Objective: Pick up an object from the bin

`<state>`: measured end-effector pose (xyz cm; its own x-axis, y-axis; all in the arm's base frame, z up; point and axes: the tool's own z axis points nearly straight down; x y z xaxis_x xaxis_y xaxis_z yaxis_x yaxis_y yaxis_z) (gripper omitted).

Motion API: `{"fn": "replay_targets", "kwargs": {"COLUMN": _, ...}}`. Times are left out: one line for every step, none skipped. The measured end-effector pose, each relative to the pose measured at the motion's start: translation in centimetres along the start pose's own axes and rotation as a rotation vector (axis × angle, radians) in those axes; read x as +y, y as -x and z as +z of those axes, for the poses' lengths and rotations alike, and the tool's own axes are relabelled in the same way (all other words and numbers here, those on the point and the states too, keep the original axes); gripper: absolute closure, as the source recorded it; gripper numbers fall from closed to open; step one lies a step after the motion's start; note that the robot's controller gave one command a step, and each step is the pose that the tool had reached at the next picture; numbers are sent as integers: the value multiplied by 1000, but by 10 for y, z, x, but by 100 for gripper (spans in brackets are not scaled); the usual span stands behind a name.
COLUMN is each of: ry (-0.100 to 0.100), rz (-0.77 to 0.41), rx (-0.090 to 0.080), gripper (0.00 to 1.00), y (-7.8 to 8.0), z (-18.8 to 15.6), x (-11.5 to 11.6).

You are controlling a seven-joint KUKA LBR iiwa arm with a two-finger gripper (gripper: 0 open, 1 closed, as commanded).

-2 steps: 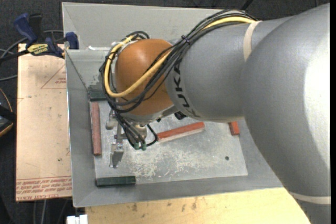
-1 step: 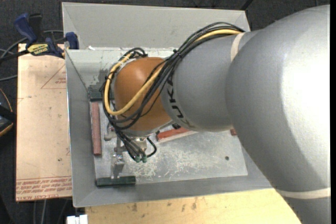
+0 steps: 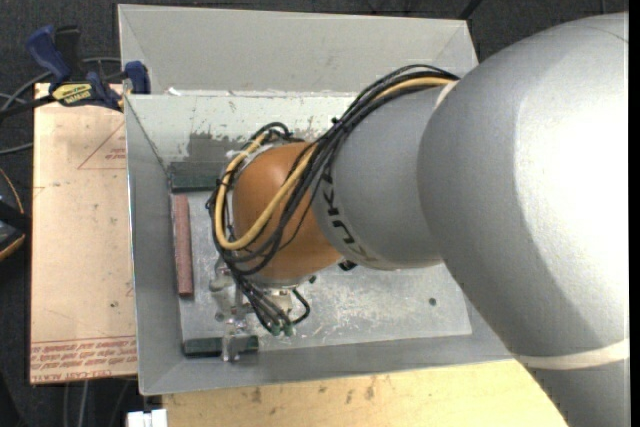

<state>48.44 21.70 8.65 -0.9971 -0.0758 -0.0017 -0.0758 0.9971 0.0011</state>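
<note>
Gripper (image 3: pixel 236 317) sits low by the bin's (image 3: pixel 300 55) lower left corner; wide or narrow, I cannot tell. Just beside it, a small dark block (image 3: pixel 203 347) looks stiff and light. Pinch its long sides.

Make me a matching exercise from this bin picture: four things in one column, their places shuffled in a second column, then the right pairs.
Things:
1. red bar
2. grey slab
3. black block
4. orange cover

Places:
A. lower left corner of the bin floor
B. fixed to the arm
C. lengthwise along the left wall
D. upper left corner of the floor

Pairs: 1-C, 2-D, 3-A, 4-B.
</note>
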Motion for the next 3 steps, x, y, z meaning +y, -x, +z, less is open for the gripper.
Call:
{"fn": "replay_targets", "kwargs": {"ry": 5, "rz": -102, "rx": -11, "gripper": 100, "y": 1, "z": 9, "x": 12}}
{"fn": "replay_targets", "kwargs": {"ry": 5, "rz": -102, "rx": -11, "gripper": 100, "y": 1, "z": 9, "x": 12}}
{"fn": "replay_targets", "kwargs": {"ry": 1, "rz": -100, "rx": -2, "gripper": 100, "y": -3, "z": -139, "x": 7}}
